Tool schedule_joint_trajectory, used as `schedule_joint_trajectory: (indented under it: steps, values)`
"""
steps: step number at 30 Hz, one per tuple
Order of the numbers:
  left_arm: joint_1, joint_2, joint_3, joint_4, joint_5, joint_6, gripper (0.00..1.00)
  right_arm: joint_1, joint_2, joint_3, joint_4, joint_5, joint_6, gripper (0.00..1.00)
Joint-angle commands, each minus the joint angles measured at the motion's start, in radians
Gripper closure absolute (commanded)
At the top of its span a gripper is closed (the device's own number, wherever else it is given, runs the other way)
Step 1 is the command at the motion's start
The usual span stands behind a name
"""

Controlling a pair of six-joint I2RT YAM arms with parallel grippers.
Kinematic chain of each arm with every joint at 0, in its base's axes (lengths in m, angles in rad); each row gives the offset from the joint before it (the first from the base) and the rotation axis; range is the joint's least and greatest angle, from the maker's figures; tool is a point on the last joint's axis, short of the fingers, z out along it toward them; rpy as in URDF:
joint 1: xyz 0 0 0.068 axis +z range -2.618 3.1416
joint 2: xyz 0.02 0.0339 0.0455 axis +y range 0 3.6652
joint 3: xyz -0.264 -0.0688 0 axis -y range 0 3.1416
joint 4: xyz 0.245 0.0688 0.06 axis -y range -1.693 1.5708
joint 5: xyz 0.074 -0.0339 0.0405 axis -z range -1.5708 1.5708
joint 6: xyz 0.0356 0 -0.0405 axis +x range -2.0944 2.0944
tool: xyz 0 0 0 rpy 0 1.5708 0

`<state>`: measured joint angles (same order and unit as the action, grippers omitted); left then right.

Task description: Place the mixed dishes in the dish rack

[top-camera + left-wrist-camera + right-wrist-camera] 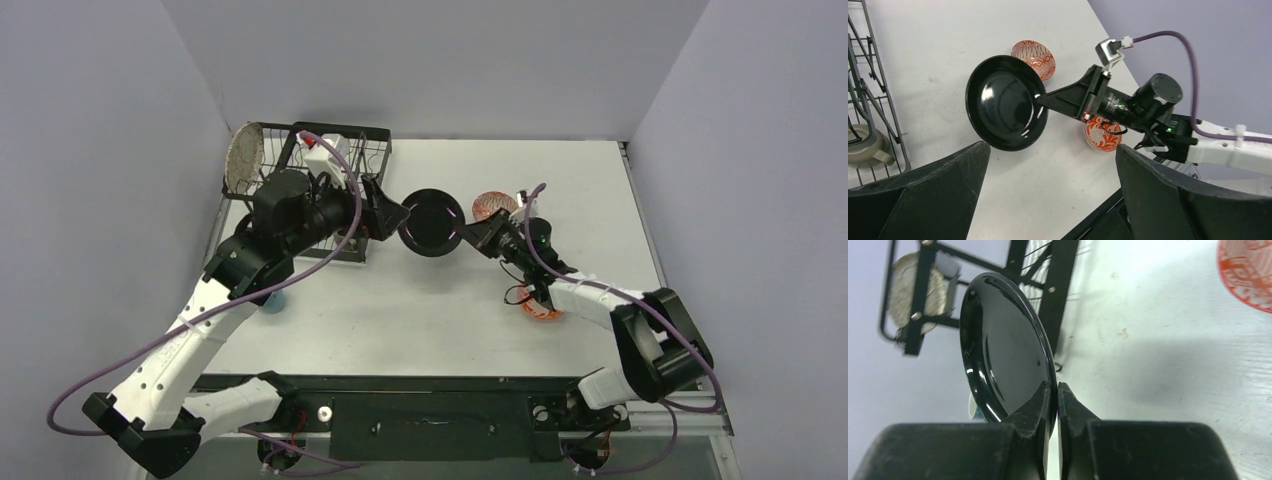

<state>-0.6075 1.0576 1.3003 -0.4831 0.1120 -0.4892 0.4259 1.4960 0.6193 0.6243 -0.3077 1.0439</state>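
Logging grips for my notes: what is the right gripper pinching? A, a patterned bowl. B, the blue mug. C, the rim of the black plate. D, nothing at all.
C: the right gripper has its fingers closed on the rim of the black plate.

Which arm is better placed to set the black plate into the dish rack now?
Probably the left. The right gripper pinches the black plate by its rim between the two arms, but the dish rack stands far left, beside the open left gripper, which faces the plate.
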Motion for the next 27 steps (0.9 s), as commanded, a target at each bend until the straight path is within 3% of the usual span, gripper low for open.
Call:
schedule_joint_trajectory:
  steps: [1,8,12,14,20,27]
  values:
    - [-0.003,0.045,0.086,-0.033,-0.008,0.014,0.03,-0.012,-0.160,-0.024,-0.044,-0.163,-0.137,1.00]
    - [-0.003,0.126,0.154,-0.119,-0.033,0.086,0.01,-0.022,-0.350,-0.023,-0.145,-0.273,-0.215,1.00]
    - [-0.003,0.170,0.182,-0.197,0.007,0.129,0.08,-0.031,-0.426,-0.014,-0.164,-0.303,-0.230,1.00]
    - [-0.003,0.193,0.194,-0.231,0.029,0.144,0.13,-0.031,-0.457,-0.006,-0.162,-0.317,-0.237,1.00]
    - [-0.003,0.205,0.169,-0.179,0.172,0.108,0.41,-0.036,-0.471,0.013,-0.130,-0.340,-0.235,1.00]
    - [-0.004,0.217,0.151,-0.146,0.238,0.071,0.58,-0.036,-0.462,0.010,-0.057,-0.354,-0.190,1.00]
